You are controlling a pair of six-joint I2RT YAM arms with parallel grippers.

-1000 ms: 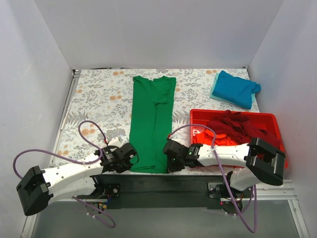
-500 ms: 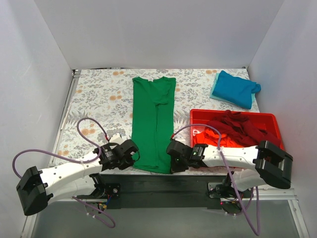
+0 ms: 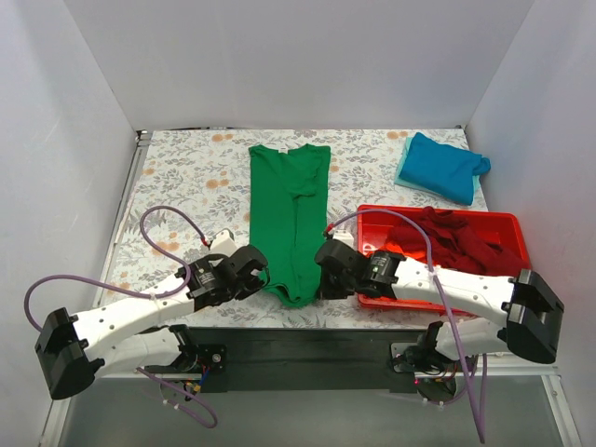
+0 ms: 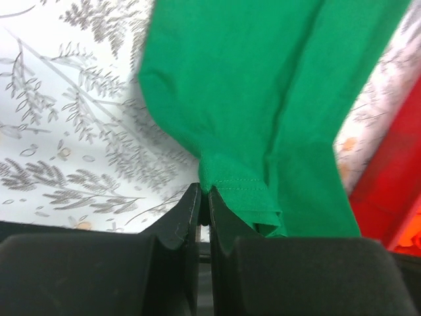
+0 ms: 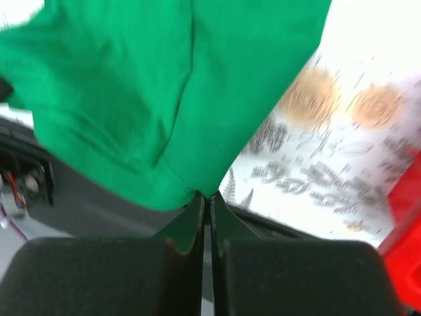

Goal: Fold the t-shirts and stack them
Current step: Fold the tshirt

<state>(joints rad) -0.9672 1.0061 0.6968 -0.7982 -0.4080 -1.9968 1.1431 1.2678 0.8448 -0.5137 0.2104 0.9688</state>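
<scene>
Two hem corners beside the red tray [image 3: 507, 220]: your left gripper [image 4: 204, 195] and right gripper [image 5: 205, 197] pinch the green t-shirt [image 3: 289, 200] for folding.

Two white arms with black joints and black grippers

The left arm [image 3: 121, 321] and right arm [image 3: 466, 293] share white tubular links dotted with small dark screws, chunky black elbow housings and black wrist blocks. A thin purple cable [image 3: 163, 223] loops along each arm, and both rise from a black base plate [image 3: 298, 349]. The left gripper [image 3: 267, 277] and right gripper [image 3: 321, 277] carry matte black, wedge-shaped fingers [image 4: 177, 227] with flat inner faces.
</scene>
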